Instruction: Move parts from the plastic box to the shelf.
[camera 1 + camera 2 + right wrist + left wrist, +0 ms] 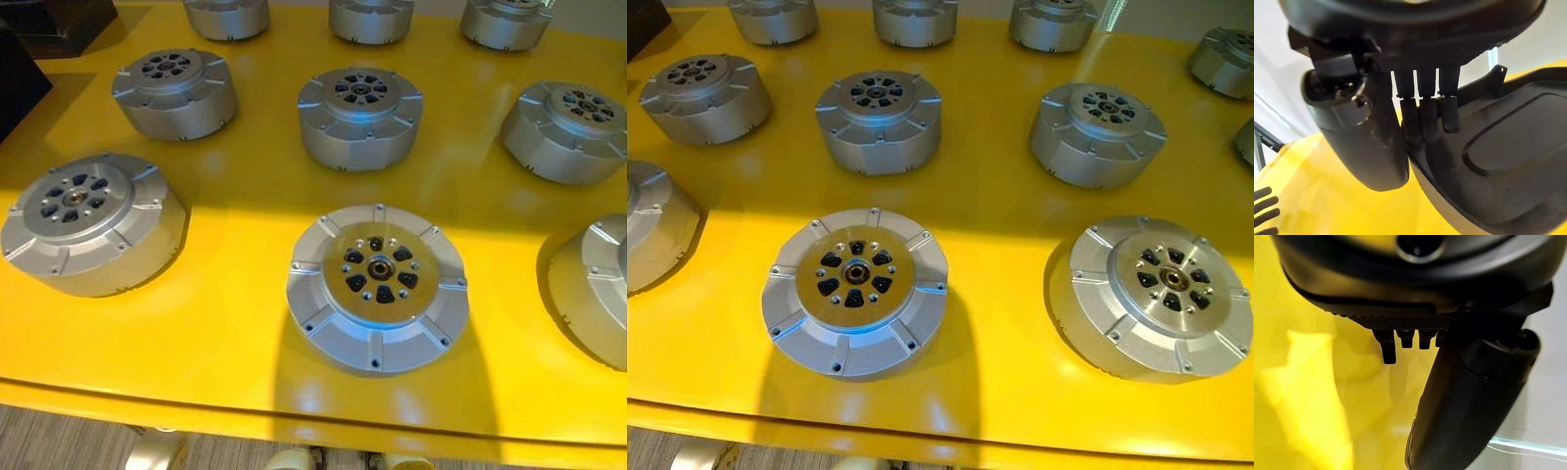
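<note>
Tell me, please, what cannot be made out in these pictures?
- Back-row parts, both eye views: cut off by the upper edge.
- Dark moulded thing, right wrist view: cut off by the edges and partly behind the right hand, so it is unclear whether it is the box.
- Left hand, left wrist view: its own bulk hides part of its fingers.
- Pale things below the shelf, left eye view: cut off by the lower edge.

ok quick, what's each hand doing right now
Left hand: open, holding nothing.
Right hand: fingers straight against a dark plastic part, closed.
</note>
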Tool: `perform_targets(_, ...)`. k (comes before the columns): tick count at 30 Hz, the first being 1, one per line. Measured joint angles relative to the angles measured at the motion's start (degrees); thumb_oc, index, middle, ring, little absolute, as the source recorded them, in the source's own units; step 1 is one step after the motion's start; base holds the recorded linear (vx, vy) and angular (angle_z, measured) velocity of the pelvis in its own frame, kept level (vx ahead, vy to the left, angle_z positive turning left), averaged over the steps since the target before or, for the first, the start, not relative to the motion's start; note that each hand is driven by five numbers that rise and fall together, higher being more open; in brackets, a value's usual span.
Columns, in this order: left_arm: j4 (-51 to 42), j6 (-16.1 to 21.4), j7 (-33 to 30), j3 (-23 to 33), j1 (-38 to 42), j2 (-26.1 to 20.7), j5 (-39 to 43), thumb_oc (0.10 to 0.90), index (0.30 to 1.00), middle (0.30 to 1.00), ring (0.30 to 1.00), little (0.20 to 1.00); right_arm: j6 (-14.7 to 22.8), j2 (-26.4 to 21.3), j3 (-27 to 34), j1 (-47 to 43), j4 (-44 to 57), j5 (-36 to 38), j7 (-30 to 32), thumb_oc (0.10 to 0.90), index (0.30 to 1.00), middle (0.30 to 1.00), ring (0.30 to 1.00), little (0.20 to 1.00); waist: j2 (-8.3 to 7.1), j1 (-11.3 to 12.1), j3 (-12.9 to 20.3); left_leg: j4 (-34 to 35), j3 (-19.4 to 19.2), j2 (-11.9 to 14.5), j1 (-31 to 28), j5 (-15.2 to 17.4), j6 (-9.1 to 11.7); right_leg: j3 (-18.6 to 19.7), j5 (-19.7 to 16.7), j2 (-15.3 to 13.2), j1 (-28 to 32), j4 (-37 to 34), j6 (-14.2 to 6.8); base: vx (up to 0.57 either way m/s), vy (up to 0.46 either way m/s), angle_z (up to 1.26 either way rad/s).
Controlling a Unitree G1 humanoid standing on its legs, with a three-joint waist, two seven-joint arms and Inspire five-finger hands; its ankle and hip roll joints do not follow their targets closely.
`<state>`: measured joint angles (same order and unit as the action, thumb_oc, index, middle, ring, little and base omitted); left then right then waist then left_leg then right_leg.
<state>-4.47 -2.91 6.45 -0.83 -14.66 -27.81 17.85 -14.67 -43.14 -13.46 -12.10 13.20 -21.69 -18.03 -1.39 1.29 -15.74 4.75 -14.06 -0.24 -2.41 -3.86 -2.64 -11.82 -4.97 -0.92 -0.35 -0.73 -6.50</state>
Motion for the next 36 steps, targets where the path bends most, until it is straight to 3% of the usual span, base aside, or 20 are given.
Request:
perform_targets(1,-0.67,0.93,-1.34,1.56,-0.30,-1.82,-0.05,0.900,1.000,1.000,1.000,1.000,0.14,0.70,-3.10,-4.01,-0.28,0.78,0.21,0.400,0.300,0.300,0.300,0.300,-0.36,2.44,-1.19,-1.47,-3.52,2.31,1.12,0.19,-0.15,-6.60,-1.01,0.05,-1.62,1.74,-2.95,-0.15,-0.157,-1.27)
perform_targets(2,3.34,0.06,-2.12,0.58,5.82,-0.31,-0.02,0.900,1.000,1.000,1.000,1.000,0.25,-2.15,-3.26,-4.06,-0.16,1.67,1.24,0.400,0.300,0.300,0.300,0.300,0.96,0.77,-2.96,-4.15,1.63,1.27,2.79,2.20,-2.12,-3.04,5.33,-4.71,-2.96,12.12,-0.13,-0.17,-0.290,-0.22)
perform_targets(5,2.40,0.93,-0.71,-1.79,7.90,-0.42,0.97,0.900,1.000,1.000,1.000,1.000,0.56,-0.89,0.24,1.91,-0.67,1.62,3.77,0.400,0.300,0.300,0.300,0.300,0.21,4.03,-3.60,-9.09,6.27,1.22,7.59,1.18,-0.54,9.54,7.82,-15.57,-0.31,21.04,-2.85,-0.23,-0.472,1.02)
perform_targets(6,1.51,0.80,-0.65,-1.80,8.32,-1.34,2.19,0.900,1.000,1.000,1.000,1.000,0.66,-0.49,0.34,3.05,-0.63,1.67,4.50,0.400,0.300,0.300,0.300,0.300,0.08,4.30,-3.74,-9.90,9.11,1.63,9.62,0.39,0.44,13.45,7.60,-16.46,3.20,18.55,-3.19,-0.26,-0.560,0.95)
perform_targets(8,1.14,0.73,-0.44,-1.57,8.84,-3.79,2.19,0.900,1.000,1.000,1.000,1.000,1.01,-0.38,0.36,2.93,-0.63,1.67,4.99,0.400,0.300,0.300,0.300,0.300,-0.82,6.04,-4.21,-9.68,10.68,2.57,10.49,-1.42,2.27,13.41,7.83,-15.48,5.64,13.71,-3.42,-0.21,-0.447,0.51)
perform_targets(10,1.11,0.32,-0.24,-0.44,8.73,-5.27,2.19,0.900,1.000,1.000,1.000,1.000,1.11,-0.25,0.22,1.60,-0.48,2.33,5.09,0.400,0.300,0.300,0.300,0.300,-1.99,7.66,-4.44,-9.36,10.33,3.61,10.66,-2.30,3.78,8.70,7.42,-13.81,7.09,7.15,-3.11,-0.12,-0.201,-0.12)
perform_targets(11,1.08,0.38,-0.07,1.00,7.59,-5.51,2.19,0.900,1.000,1.000,1.000,1.000,1.59,0.01,0.18,-0.07,-0.44,2.80,5.14,0.400,0.300,0.300,0.300,0.300,-2.94,9.08,-4.36,-9.20,9.57,4.50,10.68,-2.42,4.69,5.59,9.72,-13.53,8.15,4.46,-4.26,-0.13,-0.180,-0.34)
perform_targets(12,1.33,0.35,-0.26,2.26,7.18,-4.50,2.10,0.900,1.000,1.000,1.000,1.000,1.88,-0.23,0.25,-1.97,-0.60,2.95,5.49,0.400,0.300,0.300,0.300,0.300,-1.90,8.22,-4.34,-8.76,9.98,6.09,11.10,-3.65,6.25,3.81,9.78,-11.74,9.62,1.45,-4.78,-0.12,-0.178,-0.24)
perform_targets(14,0.75,0.32,0.60,1.99,5.07,-4.02,2.14,0.900,1.000,1.000,1.000,1.000,1.48,-1.85,0.70,-2.51,-0.55,4.01,5.45,0.400,0.300,0.300,0.300,0.300,0.31,7.13,-3.48,-6.20,10.42,10.44,10.33,-4.99,6.77,3.46,8.39,-7.28,9.53,-0.44,-2.33,-0.12,-0.168,-0.10)
perform_targets(17,-0.09,0.28,0.33,2.95,3.22,-2.30,2.10,0.900,1.000,1.000,1.000,1.000,-0.33,-3.58,1.04,-2.21,-0.52,4.08,4.72,0.400,0.300,0.300,0.300,0.300,0.69,5.84,-3.14,-4.56,9.99,12.01,9.09,-5.26,7.27,4.16,8.62,-5.83,9.39,-0.58,-0.92,-0.07,-0.073,-0.18)
perform_targets(21,-0.41,0.22,1.02,3.37,1.87,-2.20,2.11,0.900,1.000,1.000,1.000,1.000,-2.42,-4.35,1.46,-1.64,-0.53,4.23,3.56,0.400,0.300,0.300,0.300,0.300,1.42,4.64,-2.51,-3.08,9.31,11.25,8.36,-6.84,8.21,5.06,7.99,-6.84,8.82,-0.37,-1.72,-0.06,-0.030,-0.13)
perform_targets(27,-0.43,-1.00,3.00,3.30,1.84,-2.28,2.10,0.900,1.000,1.000,1.000,1.000,-2.92,-2.73,1.36,-2.54,-0.16,4.41,3.05,0.400,0.300,0.300,0.300,0.300,1.40,4.01,-1.85,-1.07,6.88,8.92,6.77,-7.75,7.99,5.10,7.29,-9.46,9.01,-1.12,-2.95,-0.05,-0.008,-0.08)
perform_targets(36,-0.39,-2.56,3.01,2.65,2.84,-2.25,2.02,0.900,1.000,1.000,1.000,1.000,-4.15,-1.90,1.16,-2.66,0.20,4.43,2.05,0.400,0.300,0.300,0.300,0.300,0.73,1.68,-0.66,-0.23,5.74,9.57,4.22,-7.31,7.81,5.72,7.28,-8.78,10.24,-0.96,-2.95,-0.08,-0.100,-0.08)
